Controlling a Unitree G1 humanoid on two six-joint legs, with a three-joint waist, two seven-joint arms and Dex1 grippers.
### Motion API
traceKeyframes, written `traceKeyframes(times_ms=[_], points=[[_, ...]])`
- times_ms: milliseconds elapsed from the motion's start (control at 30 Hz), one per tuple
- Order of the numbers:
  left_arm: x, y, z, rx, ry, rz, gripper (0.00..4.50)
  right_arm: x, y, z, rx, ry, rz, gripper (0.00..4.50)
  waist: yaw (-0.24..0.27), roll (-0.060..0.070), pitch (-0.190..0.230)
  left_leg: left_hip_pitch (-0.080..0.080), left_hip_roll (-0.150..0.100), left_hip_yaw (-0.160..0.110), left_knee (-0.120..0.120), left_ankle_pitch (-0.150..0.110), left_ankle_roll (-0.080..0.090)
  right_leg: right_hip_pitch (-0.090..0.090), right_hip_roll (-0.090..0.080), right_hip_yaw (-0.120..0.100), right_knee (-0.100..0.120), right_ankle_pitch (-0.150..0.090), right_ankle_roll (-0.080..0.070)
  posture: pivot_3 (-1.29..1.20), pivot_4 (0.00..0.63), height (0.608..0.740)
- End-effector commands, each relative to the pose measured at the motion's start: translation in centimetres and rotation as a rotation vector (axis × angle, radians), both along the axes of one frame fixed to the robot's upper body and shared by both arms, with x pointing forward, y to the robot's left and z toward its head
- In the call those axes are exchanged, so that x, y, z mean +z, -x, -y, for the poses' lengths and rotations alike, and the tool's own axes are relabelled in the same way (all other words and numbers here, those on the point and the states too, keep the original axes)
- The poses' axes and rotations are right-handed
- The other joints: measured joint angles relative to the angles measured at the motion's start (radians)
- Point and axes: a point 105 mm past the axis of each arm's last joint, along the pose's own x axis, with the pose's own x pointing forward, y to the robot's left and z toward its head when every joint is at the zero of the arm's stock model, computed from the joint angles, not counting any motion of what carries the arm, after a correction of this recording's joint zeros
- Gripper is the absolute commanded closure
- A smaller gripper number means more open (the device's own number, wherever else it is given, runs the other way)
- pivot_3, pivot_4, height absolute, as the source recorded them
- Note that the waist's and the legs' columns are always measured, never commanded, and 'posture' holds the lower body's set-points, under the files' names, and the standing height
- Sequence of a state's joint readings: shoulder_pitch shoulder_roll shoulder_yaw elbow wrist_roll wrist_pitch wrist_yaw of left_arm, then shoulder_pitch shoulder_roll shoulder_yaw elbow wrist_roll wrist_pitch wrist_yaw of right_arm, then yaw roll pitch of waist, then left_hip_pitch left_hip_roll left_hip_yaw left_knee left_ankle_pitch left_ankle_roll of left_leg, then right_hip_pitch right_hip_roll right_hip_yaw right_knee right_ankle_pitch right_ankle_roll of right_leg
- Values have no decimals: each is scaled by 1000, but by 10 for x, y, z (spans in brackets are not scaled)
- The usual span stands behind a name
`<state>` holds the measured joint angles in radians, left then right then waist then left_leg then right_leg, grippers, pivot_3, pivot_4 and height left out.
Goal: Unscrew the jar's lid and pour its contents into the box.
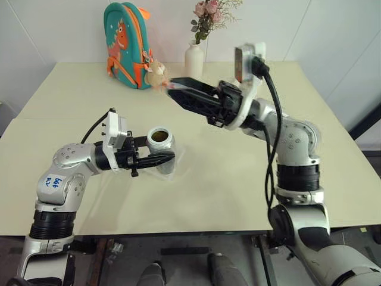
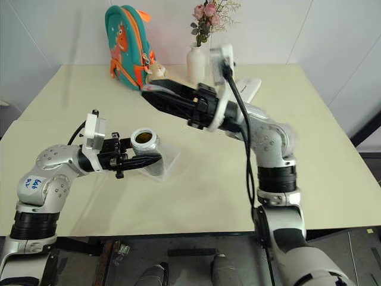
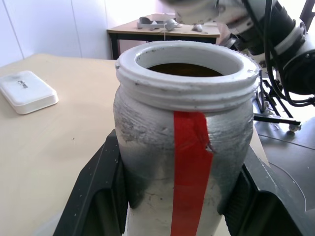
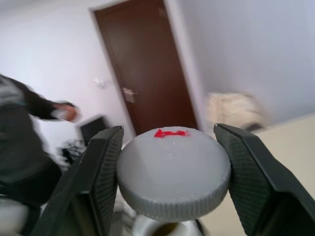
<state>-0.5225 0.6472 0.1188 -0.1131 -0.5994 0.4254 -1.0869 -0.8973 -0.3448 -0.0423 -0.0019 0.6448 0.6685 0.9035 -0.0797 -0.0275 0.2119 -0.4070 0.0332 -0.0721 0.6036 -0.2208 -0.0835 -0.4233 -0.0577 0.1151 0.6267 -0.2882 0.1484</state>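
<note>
Gripped between the two black fingers of the left gripper point(image 1: 159, 159), the jar point(image 1: 161, 144) stands upright with its wide mouth open; the fingers press against opposite sides of its silvery wall, just below the white threaded rim. Seen from the left wrist, a red strip runs down the jar's front, and a brown mass shows inside the mouth, too shadowed to resolve into separate pieces. Under and beside the jar lies the box point(image 1: 177, 159), a shallow clear tray set on the pale table point(image 1: 208, 190); whether the jar's base touches it cannot be told. Up and to the right of the jar, the right gripper point(image 4: 167, 169) is closed on the lid point(image 4: 173, 172), a grey ribbed cap with a red mark on top, clamped at its edge between both finger pads. That gripper is lifted clear of the jar, nearer the table's far side. Along the far edge stand a teal backpack point(image 1: 127, 44), a small soft toy point(image 1: 158, 74) and a white vase point(image 1: 194, 59) of pink flowers point(image 1: 208, 12). A white oblong case point(image 3: 27, 91) rests on the table well apart from the jar. Broad bare tabletop lies open toward the near edge and to both sides. A person point(image 4: 27, 147) shows blurred near a brown door point(image 4: 147, 64) in the right wrist view.
</note>
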Motion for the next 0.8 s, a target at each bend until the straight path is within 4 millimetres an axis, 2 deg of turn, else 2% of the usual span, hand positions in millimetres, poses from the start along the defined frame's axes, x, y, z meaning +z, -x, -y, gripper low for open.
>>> traceKeyframes(times_ms=[33,100,167,233,333,400,500,633,700,800], points=[[12,5,-11,31,25,44,2529,-32,-21,48,-281,84,99,1632,3,0,0,0,0,0,0,0,0,0,0,0,-1,0,0,0,150,740],[15,5,-15,43,44,42,2529,-44,-28,62,-369,79,78,1632,-3,0,0,-1,0,0,0,0,0,0,0,0,-1,0,0,0,150,740],[17,5,-19,59,59,39,2529,-86,-31,75,-441,162,66,1632,-9,0,0,-1,0,2,0,0,0,-2,0,3,1,0,1,0,150,740],[18,4,-21,69,66,38,2529,-114,-31,80,-465,214,58,1632,-7,0,0,1,1,2,-1,0,0,-1,1,2,1,0,0,0,150,740],[22,2,-22,79,84,39,2529,-140,-33,84,-490,239,23,1632,-7,0,0,1,0,3,0,0,0,-1,1,3,1,0,1,0,150,740],[25,0,-22,86,99,38,2529,-149,-36,86,-499,227,-14,1632,-8,0,0,1,0,3,2,0,0,0,1,4,1,1,1,0,150,740],[28,0,-22,90,118,35,2529,-159,-39,90,-500,224,-59,1632,-5,0,0,1,0,3,3,1,0,1,1,4,1,1,2,0,150,740],[31,-1,-24,99,137,33,2529,-158,-40,90,-482,213,-70,691,-4,0,0,1,0,3,5,1,0,3,1,4,1,1,2,0,150,740],[34,-2,-25,111,157,27,2529,-153,-41,91,-469,202,-60,54,-5,0,0,1,0,3,6,1,0,3,1,4,1,1,2,0,150,740],[37,-10,-36,197,167,39,2529,-131,-41,87,-425,194,-13,20,-6,0,1,1,0,3,6,1,0,3,1,4,1,2,2,0,150,740]])
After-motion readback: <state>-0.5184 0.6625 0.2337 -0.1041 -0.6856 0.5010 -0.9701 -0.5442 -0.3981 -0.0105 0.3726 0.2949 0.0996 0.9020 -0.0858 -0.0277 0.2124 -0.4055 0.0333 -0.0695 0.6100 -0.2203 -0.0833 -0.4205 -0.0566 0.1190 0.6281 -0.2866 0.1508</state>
